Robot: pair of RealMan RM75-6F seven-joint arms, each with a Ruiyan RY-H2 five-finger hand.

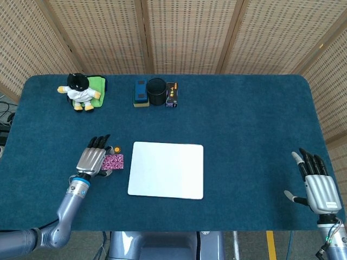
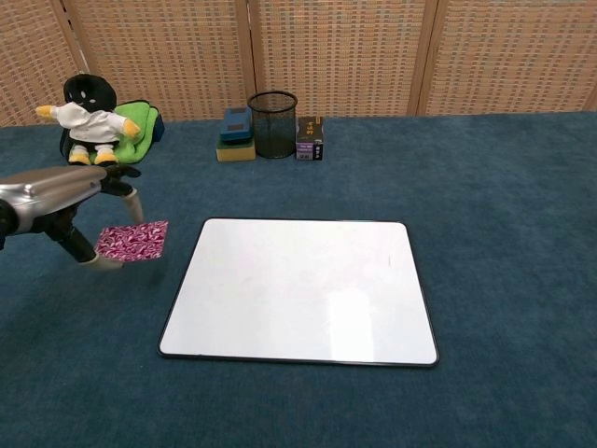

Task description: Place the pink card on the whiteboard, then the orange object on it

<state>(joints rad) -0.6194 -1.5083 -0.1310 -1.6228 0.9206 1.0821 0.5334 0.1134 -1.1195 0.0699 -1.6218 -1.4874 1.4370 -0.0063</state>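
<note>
The pink patterned card (image 2: 133, 241) hangs a little above the blue table, just left of the whiteboard (image 2: 298, 289). My left hand (image 2: 65, 201) pinches it by its left edge. From the head view the card (image 1: 113, 161) pokes out from under the left hand (image 1: 93, 160), next to the whiteboard (image 1: 166, 170). The small orange object (image 1: 116, 149) lies on the table just beyond the card; the chest view does not show it. My right hand (image 1: 316, 183) hovers above the table's near right edge, fingers spread and empty.
Along the far edge stand a plush toy (image 1: 81, 92) on a green cloth (image 1: 96, 83), a blue eraser block (image 1: 141, 92), a black mesh cup (image 1: 156, 91) and a small dark box (image 1: 172, 94).
</note>
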